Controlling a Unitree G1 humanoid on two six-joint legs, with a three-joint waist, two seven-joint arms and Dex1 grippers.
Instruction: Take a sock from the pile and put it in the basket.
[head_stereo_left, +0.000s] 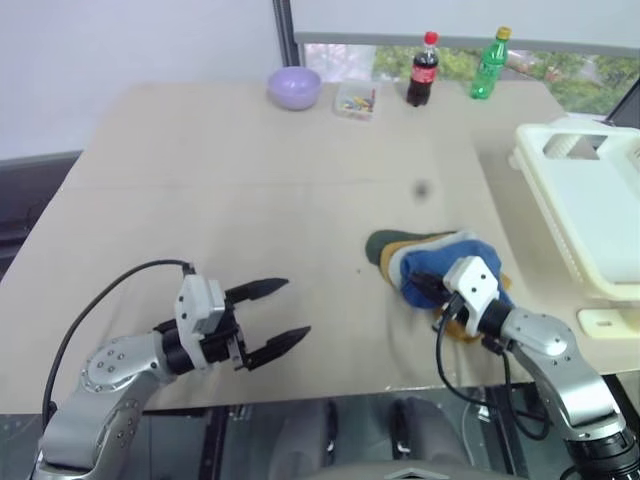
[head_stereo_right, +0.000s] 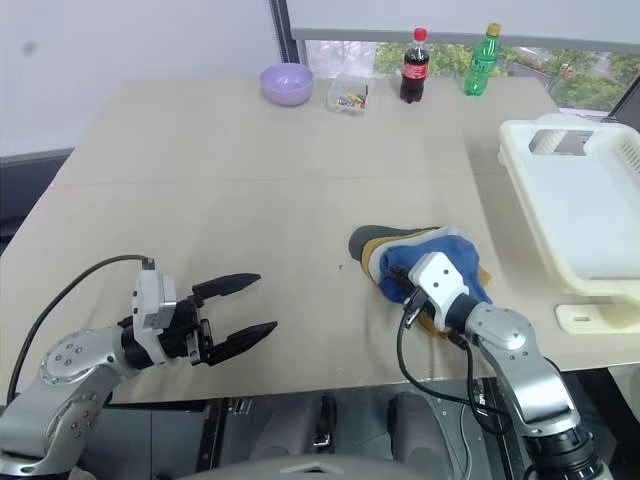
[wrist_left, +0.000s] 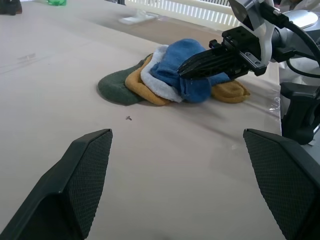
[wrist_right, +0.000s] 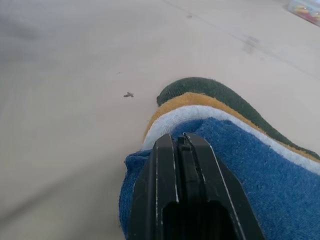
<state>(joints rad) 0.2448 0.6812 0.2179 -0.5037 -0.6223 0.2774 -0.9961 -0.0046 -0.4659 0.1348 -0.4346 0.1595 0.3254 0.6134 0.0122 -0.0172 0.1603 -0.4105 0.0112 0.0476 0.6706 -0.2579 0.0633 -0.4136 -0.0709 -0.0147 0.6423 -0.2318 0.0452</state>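
Observation:
The pile of socks lies on the table toward the right front: dark green, mustard and light grey socks fanned out under the blue sock. My right gripper is shut, with its tips sunk into the blue sock's near fold; the left wrist view shows its closed fingers lying across that sock. My left gripper hovers open and holding nothing over bare table at the front left, well apart from the pile. The cream basket stands at the table's right edge.
At the far edge stand a purple bowl, a small clear box, a cola bottle and a green bottle. A flat cream piece lies in front of the basket.

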